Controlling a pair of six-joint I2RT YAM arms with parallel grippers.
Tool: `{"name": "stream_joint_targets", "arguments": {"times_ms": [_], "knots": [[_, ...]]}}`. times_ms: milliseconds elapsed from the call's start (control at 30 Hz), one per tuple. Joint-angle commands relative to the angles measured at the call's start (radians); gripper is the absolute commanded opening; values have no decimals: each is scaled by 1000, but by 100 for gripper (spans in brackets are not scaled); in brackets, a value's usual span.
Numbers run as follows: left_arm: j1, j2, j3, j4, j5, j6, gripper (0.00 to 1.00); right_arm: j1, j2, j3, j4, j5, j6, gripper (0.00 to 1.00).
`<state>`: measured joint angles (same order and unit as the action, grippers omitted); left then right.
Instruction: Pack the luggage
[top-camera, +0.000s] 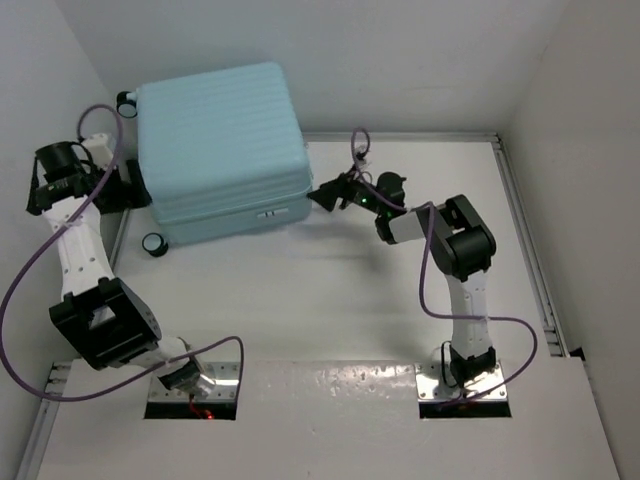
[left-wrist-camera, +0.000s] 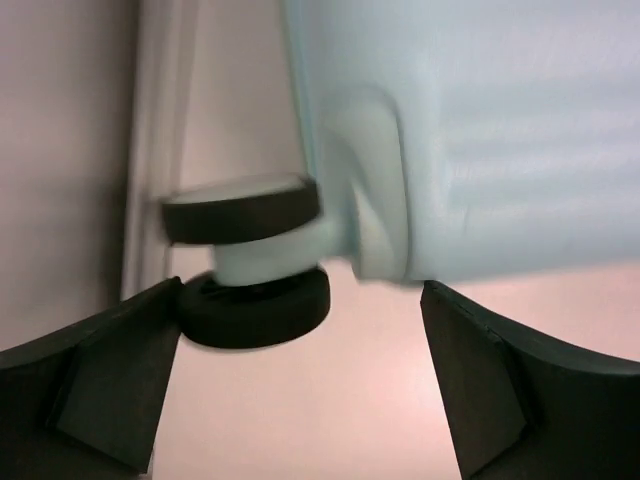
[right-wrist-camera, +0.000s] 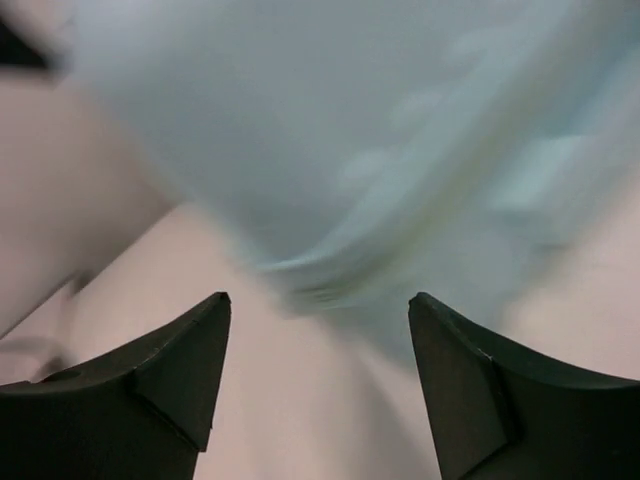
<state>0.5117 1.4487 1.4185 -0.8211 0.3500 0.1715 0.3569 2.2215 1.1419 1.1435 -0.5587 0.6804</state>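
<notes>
The luggage (top-camera: 218, 150) is a pale aqua ribbed hard-shell suitcase, closed and lying flat at the back left of the table. Its black wheels (top-camera: 154, 243) show at its left side. My left gripper (top-camera: 128, 187) is open beside the suitcase's left edge; in the left wrist view its fingers (left-wrist-camera: 100, 370) flank a black double wheel (left-wrist-camera: 255, 300) under the shell (left-wrist-camera: 470, 130). My right gripper (top-camera: 325, 195) is open at the suitcase's right front corner; the right wrist view shows the blurred shell (right-wrist-camera: 330, 150) just ahead of its fingers (right-wrist-camera: 170, 370).
White walls close in on the left, back and right. A metal rail (top-camera: 530, 260) runs along the table's right edge. Purple cables (top-camera: 40, 270) loop around the left arm and cables trail by the right arm's base (top-camera: 465, 375).
</notes>
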Motion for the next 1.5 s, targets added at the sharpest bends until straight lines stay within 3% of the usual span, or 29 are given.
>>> {"name": "stream_joint_targets", "arguments": {"times_ms": [0, 133, 267, 400, 467, 500, 567, 733, 833, 900, 1033, 1067, 1167, 1200, 1267, 1333, 1367, 1433, 1467], "knots": [[20, -100, 88, 410, 103, -188, 100, 212, -134, -93, 251, -375, 88, 72], [47, -100, 163, 410, 135, -201, 100, 228, -242, -180, 314, -429, 65, 71], [-79, -36, 221, 366, 98, -127, 98, 212, -292, -258, 344, -458, 39, 68], [-306, 111, 374, 297, -32, -98, 90, 131, -301, -245, 250, -258, 13, 66], [-366, 195, 419, 297, -72, -98, 86, 56, -287, -211, 149, -189, 1, 64], [-419, 225, 462, 297, -107, -98, 86, 35, -254, -138, 119, -88, -10, 62], [-450, 304, 502, 297, -138, -119, 83, -33, -202, -49, 23, -31, -13, 62], [-382, 436, 588, 319, -207, -263, 80, -76, -73, 140, -53, 43, -18, 68], [-291, 447, 628, 372, -369, -369, 91, -76, -2, 206, -129, 161, 33, 75], [-233, 469, 667, 381, -394, -424, 94, -76, 13, 232, -171, 209, 54, 81], [-113, 512, 772, 381, -439, -366, 92, -82, 21, 225, -243, 229, 71, 83], [-98, 533, 799, 381, -439, -344, 86, -91, 17, 223, -279, 212, 79, 82], [-42, 591, 818, 381, -304, -277, 66, -125, 10, 219, -366, 154, 84, 72], [-42, 608, 818, 357, -283, -277, 62, -140, 13, 225, -414, 131, 85, 60], [11, 642, 798, 356, -40, -314, 60, -177, 52, 275, -442, 34, 186, 52], [25, 671, 751, 431, 148, -386, 63, -225, 105, 352, -462, -80, 296, 52], [25, 671, 700, 460, 259, -400, 72, -233, 124, 390, -462, -137, 358, 54], [-4, 702, 669, 534, 355, -481, 89, -248, 106, 375, -488, -141, 377, 58], [-13, 720, 669, 552, 377, -509, 93, -248, 93, 361, -496, -141, 361, 59]]}}
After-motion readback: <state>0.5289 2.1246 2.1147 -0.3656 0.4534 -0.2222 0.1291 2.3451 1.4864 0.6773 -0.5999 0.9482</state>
